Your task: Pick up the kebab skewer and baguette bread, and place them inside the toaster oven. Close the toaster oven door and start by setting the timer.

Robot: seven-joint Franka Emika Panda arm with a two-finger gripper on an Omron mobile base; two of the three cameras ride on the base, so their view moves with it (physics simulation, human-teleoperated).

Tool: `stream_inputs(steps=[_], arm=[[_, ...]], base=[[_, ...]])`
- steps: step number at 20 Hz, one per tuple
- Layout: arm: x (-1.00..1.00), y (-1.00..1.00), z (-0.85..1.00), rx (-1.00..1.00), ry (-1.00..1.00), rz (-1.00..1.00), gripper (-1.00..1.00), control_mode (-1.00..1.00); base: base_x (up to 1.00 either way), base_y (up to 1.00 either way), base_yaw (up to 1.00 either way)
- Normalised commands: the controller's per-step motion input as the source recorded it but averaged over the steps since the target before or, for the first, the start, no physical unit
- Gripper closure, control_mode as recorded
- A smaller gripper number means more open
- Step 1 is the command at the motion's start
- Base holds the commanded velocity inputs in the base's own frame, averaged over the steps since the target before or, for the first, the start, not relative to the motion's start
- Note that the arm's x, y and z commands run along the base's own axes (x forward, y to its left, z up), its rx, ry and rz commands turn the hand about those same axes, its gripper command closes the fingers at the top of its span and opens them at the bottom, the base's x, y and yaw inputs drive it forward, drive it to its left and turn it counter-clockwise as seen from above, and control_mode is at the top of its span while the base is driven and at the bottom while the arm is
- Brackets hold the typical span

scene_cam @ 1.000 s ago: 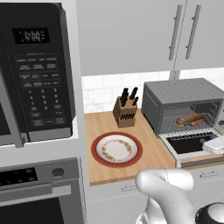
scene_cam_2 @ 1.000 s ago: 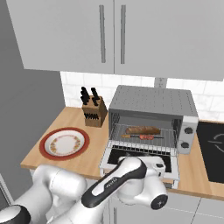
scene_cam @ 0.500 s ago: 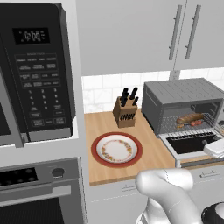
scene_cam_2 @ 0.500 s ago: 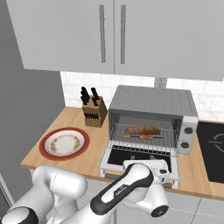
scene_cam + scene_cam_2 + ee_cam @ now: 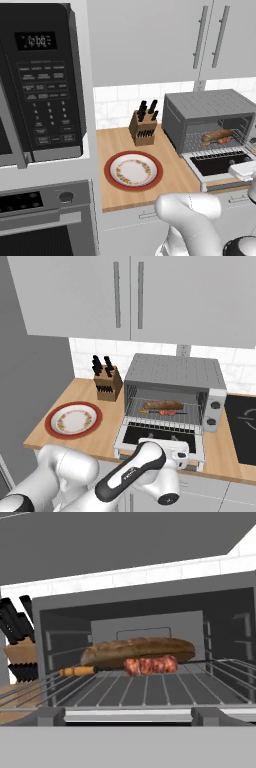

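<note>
Since a second ago the arm has sunk lower in front of the toaster oven (image 5: 172, 387), and its white wrist now sits at the front edge of the toaster oven door (image 5: 159, 438) in the right base view; food, plate and knife block have not shifted.

That door lies folded down and flat, its dark glass facing up, reaching out past the tabletop (image 5: 120, 142) edge. On the wire rack inside the toaster oven rests the baguette bread (image 5: 137, 651), lengthwise across the cavity. Just in front of it and touching it lies the kebab skewer (image 5: 135, 665), parallel to the loaf, reddish chunks near the middle and an orange piece toward the end nearest the knife block (image 5: 144, 128).

From the hand view the camera looks straight into the oven mouth from low at door level. Whether the gripper (image 5: 129, 716) is wide or narrow cannot be told; its two dark tips show at the door's rim and nothing is seen between them.

A red-rimmed plate (image 5: 133, 170) sits on the tabletop beside the toaster oven, in front of the knife block. Farther on that side hangs a black microwave (image 5: 40, 80).
</note>
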Motion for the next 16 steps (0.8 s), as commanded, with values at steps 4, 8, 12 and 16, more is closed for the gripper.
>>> stream_inputs(steps=[4,8,12,16], arm=[[0.18,0.01,-0.03,0.0,0.0,-0.06,-1.0,-1.0],[0.09,0.0,-0.09,0.0,0.0,-0.01,-1.0,-1.0],[0.0,0.0,-0.17,0.0,0.0,0.0,-1.0,-1.0],[0.0,0.0,-0.02,0.0,0.0,0.0,-1.0,-1.0]], base=[[0.0,0.0,0.0],[0.0,0.0,0.0],[0.0,0.0,0.0],[0.0,0.0,0.0]])
